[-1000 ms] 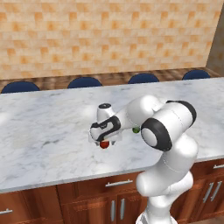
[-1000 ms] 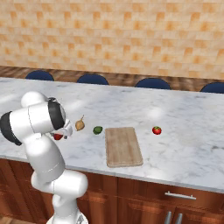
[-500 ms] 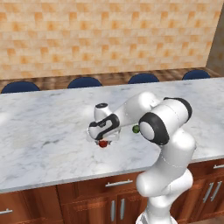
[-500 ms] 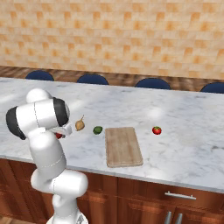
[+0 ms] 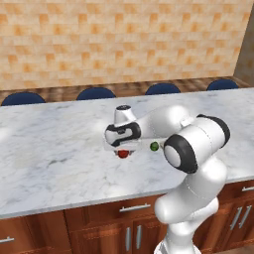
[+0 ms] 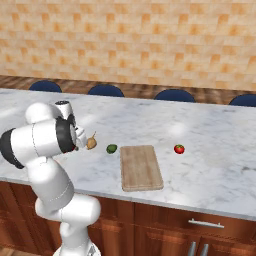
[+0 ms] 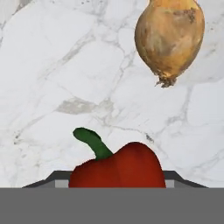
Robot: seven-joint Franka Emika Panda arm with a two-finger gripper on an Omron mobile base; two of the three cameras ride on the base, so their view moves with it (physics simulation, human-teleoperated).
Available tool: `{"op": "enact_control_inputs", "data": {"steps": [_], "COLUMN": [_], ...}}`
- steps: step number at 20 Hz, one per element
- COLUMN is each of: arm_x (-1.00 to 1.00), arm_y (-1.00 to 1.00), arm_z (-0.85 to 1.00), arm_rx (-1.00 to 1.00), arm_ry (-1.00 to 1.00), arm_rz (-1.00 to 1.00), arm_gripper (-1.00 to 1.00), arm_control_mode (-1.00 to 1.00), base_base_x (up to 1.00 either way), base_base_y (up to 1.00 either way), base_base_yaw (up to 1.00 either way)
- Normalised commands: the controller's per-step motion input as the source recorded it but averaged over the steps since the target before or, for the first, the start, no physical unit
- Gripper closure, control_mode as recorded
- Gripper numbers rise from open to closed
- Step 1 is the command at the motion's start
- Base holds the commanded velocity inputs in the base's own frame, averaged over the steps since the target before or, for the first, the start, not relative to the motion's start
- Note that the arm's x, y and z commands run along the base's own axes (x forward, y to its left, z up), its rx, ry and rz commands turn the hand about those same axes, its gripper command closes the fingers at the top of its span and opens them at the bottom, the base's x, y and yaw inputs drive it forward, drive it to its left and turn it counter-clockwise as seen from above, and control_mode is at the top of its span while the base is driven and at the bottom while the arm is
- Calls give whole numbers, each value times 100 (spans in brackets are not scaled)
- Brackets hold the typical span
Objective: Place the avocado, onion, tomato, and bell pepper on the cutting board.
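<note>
The red bell pepper with its green stem sits between my two dark fingertips, which press its sides; my gripper is shut on it. In the left base view the gripper points down at the marble counter with the bell pepper under it. The tan onion lies just beyond on the counter, apart from the pepper. From the right base view the onion, the dark-green avocado, the wooden cutting board and the red tomato lie in a row from left to right. The board is bare.
The marble counter stretches wide to both sides, with its front edge close to the base. Several blue chair backs stand behind its far edge, in front of a tiled wall.
The jaws have come together on the bell pepper, after standing wide open a second ago. The arm has risen, lifting the pepper off the counter, and the other vegetables lie as before.
</note>
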Motion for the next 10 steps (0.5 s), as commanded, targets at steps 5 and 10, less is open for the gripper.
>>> {"op": "enact_control_inputs", "data": {"steps": [5,10], "arm_x": [0,-3], "arm_y": [-43,-52], "arm_z": [53,35], "arm_rx": [8,3], "arm_ry": [0,0], "arm_rz": [0,-1], "arm_gripper": [100,100], "arm_control_mode": [-100,-100], "base_base_x": [0,0], "base_base_y": [0,0], "base_base_yaw": [0,0]}}
